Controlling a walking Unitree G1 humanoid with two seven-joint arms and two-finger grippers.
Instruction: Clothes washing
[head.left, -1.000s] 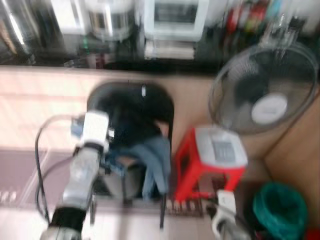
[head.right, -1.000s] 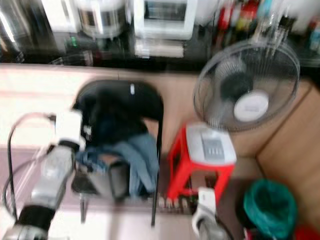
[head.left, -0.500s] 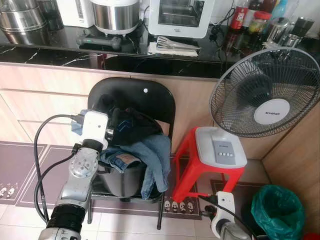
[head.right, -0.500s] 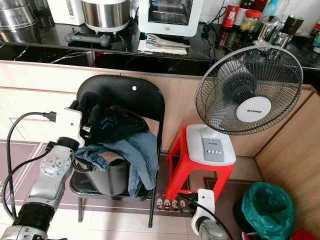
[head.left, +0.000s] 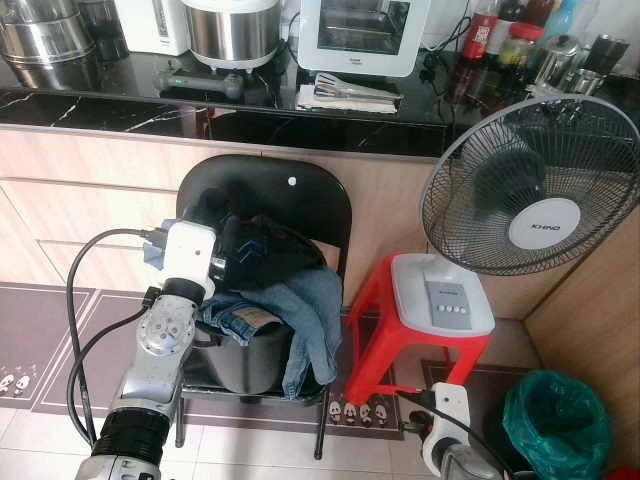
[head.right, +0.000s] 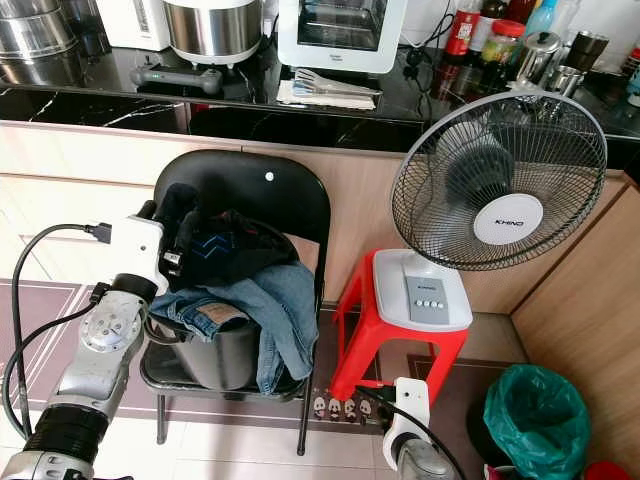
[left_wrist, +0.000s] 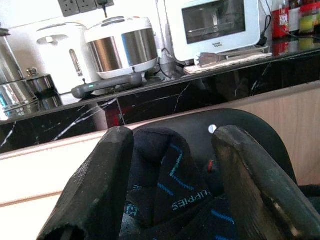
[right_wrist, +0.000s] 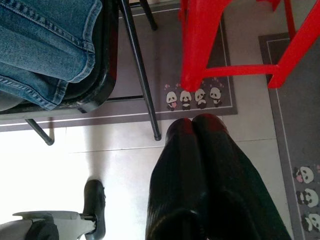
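The left gripper is raised at the heap of clothes on the black chair, its two fingers spread apart with a fold of the dark top sitting between them. From the wrist camera the cloth fills the gap between the fingers, but they do not look pressed onto it, so I judge the garment is framed and not yet held. The top lies straight ahead of the fingertips and slightly below them, bunched into a mound with no clear long axis. Just under the fingers and off to their inner side, a pair of jeans drapes over the rim of a grey bucket that stands on the chair seat, one leg hanging down past the seat edge.

The left arm is plainly the nearer one. The right gripper hangs low with its fingers pressed together, pointing at the tiled floor beside the chair leg and the red stool, well apart from the clothes.

The next move likely turns on closing squarely across the fold ahead, deep enough to catch the top without snagging the jeans beneath.
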